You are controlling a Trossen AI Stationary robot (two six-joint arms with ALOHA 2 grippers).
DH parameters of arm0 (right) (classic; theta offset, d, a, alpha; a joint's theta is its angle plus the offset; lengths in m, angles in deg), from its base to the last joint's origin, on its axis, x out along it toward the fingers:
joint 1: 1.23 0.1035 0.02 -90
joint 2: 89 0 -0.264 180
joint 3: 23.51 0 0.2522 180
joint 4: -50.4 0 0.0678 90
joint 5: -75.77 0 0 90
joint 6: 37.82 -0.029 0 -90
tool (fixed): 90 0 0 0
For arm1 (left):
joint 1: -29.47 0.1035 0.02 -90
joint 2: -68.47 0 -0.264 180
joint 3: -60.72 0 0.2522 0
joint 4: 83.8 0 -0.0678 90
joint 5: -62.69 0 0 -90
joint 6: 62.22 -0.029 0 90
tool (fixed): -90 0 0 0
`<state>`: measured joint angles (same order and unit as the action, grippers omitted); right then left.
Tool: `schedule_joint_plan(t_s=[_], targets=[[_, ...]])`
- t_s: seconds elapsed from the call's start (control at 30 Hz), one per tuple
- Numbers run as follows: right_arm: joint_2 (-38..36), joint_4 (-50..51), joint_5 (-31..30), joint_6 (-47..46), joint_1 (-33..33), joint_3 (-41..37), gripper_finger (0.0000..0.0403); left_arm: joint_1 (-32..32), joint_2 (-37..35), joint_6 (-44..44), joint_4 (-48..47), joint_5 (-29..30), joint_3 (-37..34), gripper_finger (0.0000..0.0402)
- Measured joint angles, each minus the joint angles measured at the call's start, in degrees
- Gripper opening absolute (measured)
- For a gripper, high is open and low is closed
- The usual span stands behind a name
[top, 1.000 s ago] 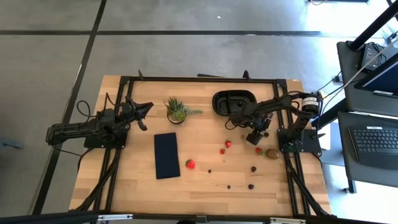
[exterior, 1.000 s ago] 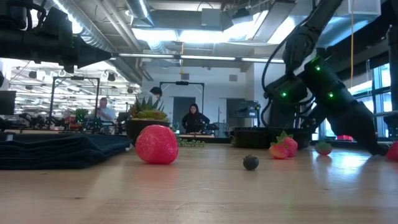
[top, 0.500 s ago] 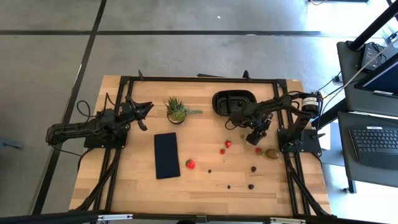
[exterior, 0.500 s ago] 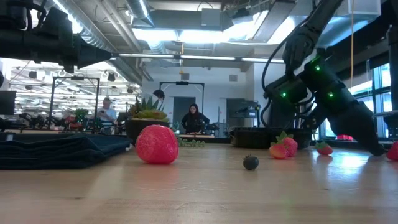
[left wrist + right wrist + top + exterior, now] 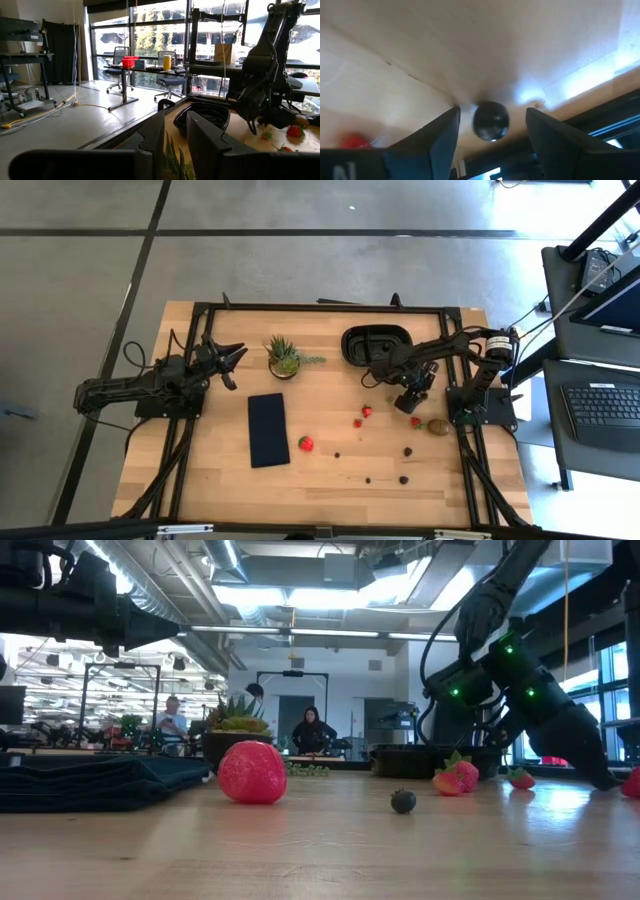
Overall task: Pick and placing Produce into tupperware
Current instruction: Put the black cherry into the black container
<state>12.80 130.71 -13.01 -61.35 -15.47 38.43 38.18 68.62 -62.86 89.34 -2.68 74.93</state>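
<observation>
Right gripper [image 5: 491, 137] hangs low over the counter [image 5: 330, 455], fingers [image 5: 440, 137] spread either side of a dark berry [image 5: 491, 121] and not touching it; black tupperware [image 5: 376, 344] sits just beyond; far across, left gripper [image 5: 232, 360] waits, fingers slightly parted

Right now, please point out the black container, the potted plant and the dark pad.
black container [image 5: 376, 344]: high view, inner floor.
potted plant [image 5: 283, 354]: high view, leaf centre.
dark pad [image 5: 268, 429]: high view, middle.

Spiky potted plant [image 5: 284, 357] beside flat dark pad [image 5: 268, 429] (people [image 5: 312, 730] far behind)
</observation>
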Motion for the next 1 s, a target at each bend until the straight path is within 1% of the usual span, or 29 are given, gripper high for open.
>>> schedule_joint_plan(t_s=[0.13,0.33,0.6,1.0], targets=[[-0.05,-0.48,0.68,0.20,0.00,-0.77,0.0216,0.01,0.00,0.00,-0.01,0.00,0.00,0.0075],[-0.17,-1.22,1.46,0.12,0.00,-2.96,0.0183,0.02,-0.01,0.00,-0.01,0.00,0.01,0.0061],[-0.07,-1.51,1.47,0.09,0.04,-3.37,0.0143,0.02,-0.02,0.00,0.00,-0.02,0.02,0.0043],[-0.04,-2.07,1.62,0.04,0.04,-3.39,0.0120,0.02,-0.01,-0.02,-0.01,-0.02,0.02,0.0021]])
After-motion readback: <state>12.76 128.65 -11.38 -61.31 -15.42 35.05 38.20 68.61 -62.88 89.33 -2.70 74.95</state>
